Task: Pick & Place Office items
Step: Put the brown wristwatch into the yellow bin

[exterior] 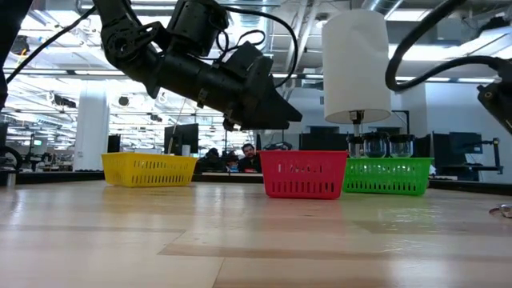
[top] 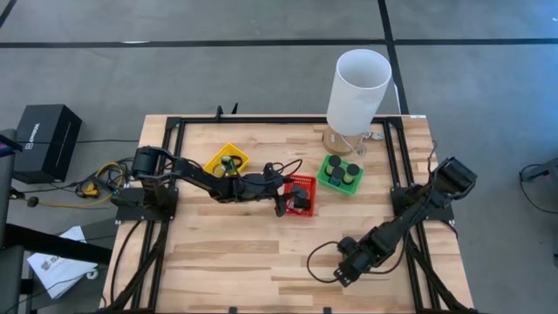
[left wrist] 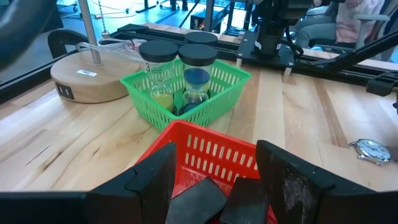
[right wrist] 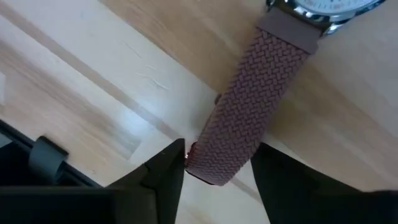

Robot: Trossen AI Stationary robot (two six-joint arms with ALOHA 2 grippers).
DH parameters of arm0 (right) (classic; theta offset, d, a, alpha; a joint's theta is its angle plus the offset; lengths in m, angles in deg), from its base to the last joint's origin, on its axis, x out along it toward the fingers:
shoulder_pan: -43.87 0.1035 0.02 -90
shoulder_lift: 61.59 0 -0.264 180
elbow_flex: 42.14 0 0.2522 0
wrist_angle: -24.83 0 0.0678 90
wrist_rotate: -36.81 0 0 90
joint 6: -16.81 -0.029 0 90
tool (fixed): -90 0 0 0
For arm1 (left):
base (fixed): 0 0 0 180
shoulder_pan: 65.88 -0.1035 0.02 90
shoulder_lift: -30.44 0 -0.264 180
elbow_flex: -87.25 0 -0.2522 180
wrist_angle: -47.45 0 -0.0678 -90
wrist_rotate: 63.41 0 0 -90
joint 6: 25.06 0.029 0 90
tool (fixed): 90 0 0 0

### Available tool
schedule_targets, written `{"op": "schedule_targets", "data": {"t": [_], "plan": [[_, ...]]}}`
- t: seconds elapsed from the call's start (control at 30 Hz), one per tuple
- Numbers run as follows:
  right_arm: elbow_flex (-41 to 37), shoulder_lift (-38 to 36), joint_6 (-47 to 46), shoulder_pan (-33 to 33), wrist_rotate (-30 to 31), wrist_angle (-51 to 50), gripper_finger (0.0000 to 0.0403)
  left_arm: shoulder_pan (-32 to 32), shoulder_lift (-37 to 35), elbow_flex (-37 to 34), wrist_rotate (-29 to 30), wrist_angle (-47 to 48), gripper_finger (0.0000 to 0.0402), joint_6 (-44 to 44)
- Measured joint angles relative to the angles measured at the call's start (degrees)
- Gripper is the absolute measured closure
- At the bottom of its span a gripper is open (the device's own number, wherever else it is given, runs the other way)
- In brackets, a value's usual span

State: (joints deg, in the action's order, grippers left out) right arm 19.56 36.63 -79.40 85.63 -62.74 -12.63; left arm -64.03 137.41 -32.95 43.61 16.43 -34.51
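Judged light and limp: a watch point(right wrist: 267, 74) with a woven brown strap and a hard, probably fragile silver-rimmed white face. Best pinched across the strap near the case, not on the glass. Lay flat on the counter point(top: 227, 253), in the centre and upper right of the right wrist frame. Right claw point(right wrist: 214, 165) hovered open, straddling the strap's end, holding nothing. Left claw point(left wrist: 214, 168) gaped empty over the red basket point(left wrist: 211, 149), lower centre.

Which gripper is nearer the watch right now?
Right. The right gripper straddles the watch strap, open; the left gripper hovers over the red basket, well away.
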Motion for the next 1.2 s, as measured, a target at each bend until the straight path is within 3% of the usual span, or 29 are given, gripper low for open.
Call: {"op": "schedule_targets", "data": {"t": [0.5,0.73,1.2], "plan": [[-0.35,-1.86,13.00,-0.11,3.79,-2.23,0.0391,0.00,0.00,0.00,0.00,-0.24,0.0189,-0.03],[-0.52,-7.97,16.76,-0.79,16.48,-4.86,0.0384,0.00,0.00,0.00,0.00,-0.29,0.0189,-0.03],[-0.44,-15.78,43.69,-7.17,42.09,-5.75,0.0389,0.00,0.00,-0.02,0.00,-0.63,0.0189,-0.05]]}}
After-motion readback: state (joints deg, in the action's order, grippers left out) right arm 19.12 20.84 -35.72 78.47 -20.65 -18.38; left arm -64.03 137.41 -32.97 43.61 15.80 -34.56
